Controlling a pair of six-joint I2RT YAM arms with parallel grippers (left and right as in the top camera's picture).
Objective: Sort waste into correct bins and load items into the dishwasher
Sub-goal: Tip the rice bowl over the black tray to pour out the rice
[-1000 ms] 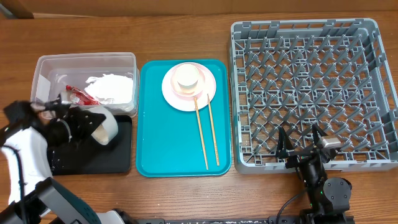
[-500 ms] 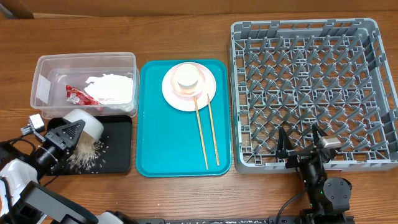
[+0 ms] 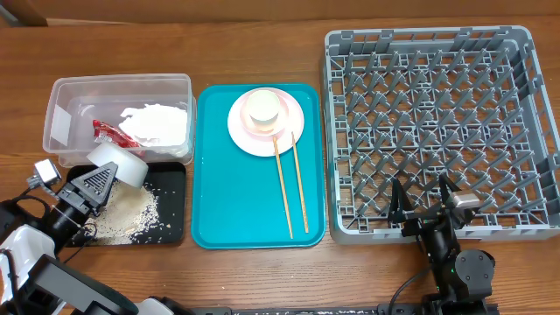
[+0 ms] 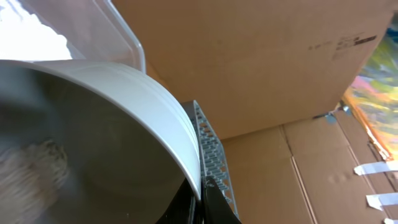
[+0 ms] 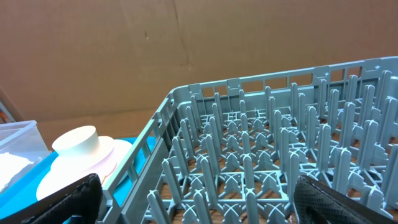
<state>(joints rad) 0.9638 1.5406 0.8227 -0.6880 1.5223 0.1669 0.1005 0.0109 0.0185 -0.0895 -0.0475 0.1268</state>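
far left, the left gripper [image 3: 99, 178] is pinching the rim of the bowl [image 3: 121, 165] and holding it tipped mouth-down over the black tray [image 3: 173, 197]. the rice [image 3: 131, 212] is lying scattered across that tray. the left wrist view is showing a blurry pale patch inside the bowl [image 4: 124, 118], maybe a few stuck grains, can't really tell.

so this looks like the rice dump. to do it well i'd be holding the tilt steep and giving it a small shake, with the rim low and over the middle of the tray – grains are bouncing toward the near edge.

just behind, the tub [image 3: 118, 81] is holding the napkin [image 3: 157, 122] and the wrapper [image 3: 109, 134].

moving right, the teal tray [image 3: 236, 201] is carrying the plate [image 3: 289, 133] with the cup [image 3: 264, 107] sitting on it, and the chopsticks [image 3: 283, 188] are lying side by side below.

the rack [image 3: 437, 122] is sitting empty on the right – the bowl should be heading there next. the right gripper [image 3: 422, 198] is parked at its near edge, jaws wide apart, holding nothing.
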